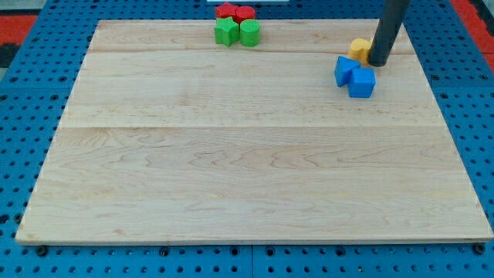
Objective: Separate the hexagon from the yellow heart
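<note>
Bright, even overhead light fills the view; the wooden board point(247, 147) shows a soft sheen, shadows are short and faint, focus mildly soft throughout.

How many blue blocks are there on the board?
2. One blue block lies near the view's top right, below the yellow block; the other blue block touches it on its lower right. My tip stands just behind them. The rod may hide more.
</note>
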